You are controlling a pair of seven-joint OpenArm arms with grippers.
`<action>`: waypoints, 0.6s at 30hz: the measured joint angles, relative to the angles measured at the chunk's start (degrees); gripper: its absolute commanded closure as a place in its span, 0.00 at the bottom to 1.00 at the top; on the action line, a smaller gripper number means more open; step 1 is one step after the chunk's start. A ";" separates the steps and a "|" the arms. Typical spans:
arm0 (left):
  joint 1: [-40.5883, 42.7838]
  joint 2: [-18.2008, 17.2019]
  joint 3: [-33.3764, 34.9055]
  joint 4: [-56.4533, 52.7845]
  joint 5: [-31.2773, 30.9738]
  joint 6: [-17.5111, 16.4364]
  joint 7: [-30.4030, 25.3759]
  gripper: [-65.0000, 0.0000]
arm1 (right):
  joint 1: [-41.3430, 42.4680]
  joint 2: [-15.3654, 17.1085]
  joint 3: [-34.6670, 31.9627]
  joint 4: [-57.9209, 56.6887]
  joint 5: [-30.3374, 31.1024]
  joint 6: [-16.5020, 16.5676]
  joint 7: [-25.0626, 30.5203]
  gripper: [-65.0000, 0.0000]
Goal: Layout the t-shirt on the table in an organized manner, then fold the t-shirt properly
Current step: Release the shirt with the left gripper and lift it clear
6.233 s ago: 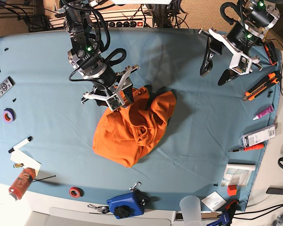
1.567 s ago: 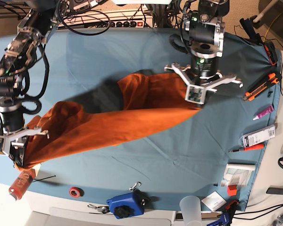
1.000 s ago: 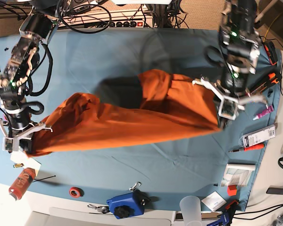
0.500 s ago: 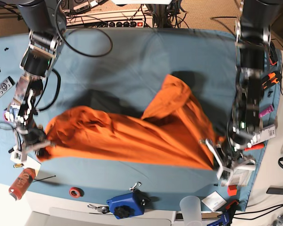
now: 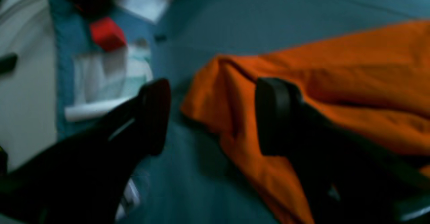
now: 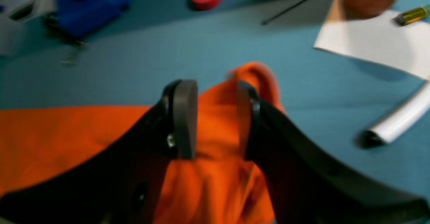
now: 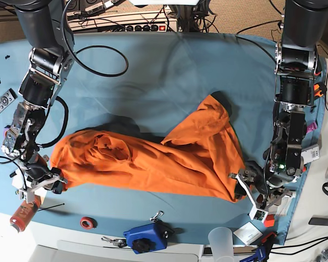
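Observation:
The orange t-shirt (image 7: 153,161) lies in a rumpled band across the teal table (image 7: 169,71), with a raised fold at its right (image 7: 210,112). My left gripper (image 7: 252,192) is low at the shirt's right corner. In the left wrist view it (image 5: 213,116) is open wide, with the shirt corner (image 5: 302,93) lying between and under its fingers. My right gripper (image 7: 42,183) is at the shirt's left end. In the right wrist view it (image 6: 215,116) has its jaws a small way apart, with a fold of the shirt (image 6: 258,76) between them.
Along the front edge are a blue device (image 7: 146,237), a red tape roll (image 7: 87,222), an orange can (image 7: 24,213) and a plastic cup (image 7: 221,238). White paper (image 6: 376,41) and a white marker (image 6: 399,120) lie by the right gripper. A red block (image 5: 106,33) and a white packet (image 5: 107,73) lie by the left gripper.
Both arms have come down toward the front edge and the stretched shirt has settled onto the table. The left gripper has opened and let go of its corner.

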 measured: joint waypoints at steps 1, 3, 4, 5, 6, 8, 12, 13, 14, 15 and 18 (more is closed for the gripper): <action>0.00 -0.07 -0.04 1.77 -0.52 0.02 1.62 0.39 | -0.02 0.02 0.00 0.55 1.49 1.27 -1.46 0.69; -0.11 -0.07 -0.07 6.34 -0.76 0.15 5.18 0.39 | -0.07 0.00 0.00 2.45 4.00 5.07 -3.87 0.69; -0.15 -0.07 -0.04 9.29 -0.61 0.33 7.30 0.39 | -0.02 -0.02 -0.02 4.00 5.16 6.78 -5.73 0.69; -0.07 -0.09 -0.09 11.96 -0.92 0.55 8.96 0.39 | 0.00 -0.02 -0.07 5.55 6.43 8.17 -7.61 0.69; 0.44 -0.09 -0.13 15.37 -0.24 1.62 11.78 0.39 | 0.00 0.02 -0.07 7.43 7.54 8.83 -10.47 0.69; 2.12 -0.09 -0.17 20.87 2.03 3.10 13.73 0.39 | -0.26 -0.11 -0.04 11.10 8.96 10.08 -14.62 0.70; 10.14 -0.11 -0.17 27.74 7.15 4.83 15.52 0.39 | -5.25 -0.13 -0.17 20.68 9.22 11.67 -16.37 0.70; 12.52 -0.09 -0.24 29.05 8.00 4.96 16.11 0.39 | -7.30 -0.13 -0.31 23.21 9.33 12.02 -17.20 0.70; 14.75 -0.07 -0.48 30.42 8.74 4.96 16.26 0.39 | -9.46 -0.11 -0.76 25.57 9.05 12.07 -17.68 0.70; 16.83 -0.02 -1.18 31.82 9.05 5.09 16.26 0.39 | -11.65 -0.11 -1.42 27.69 8.94 12.11 -17.79 0.70; 21.90 0.24 -5.11 35.93 9.64 5.11 16.09 0.39 | -17.77 0.61 -5.31 32.96 8.39 12.87 -17.90 0.70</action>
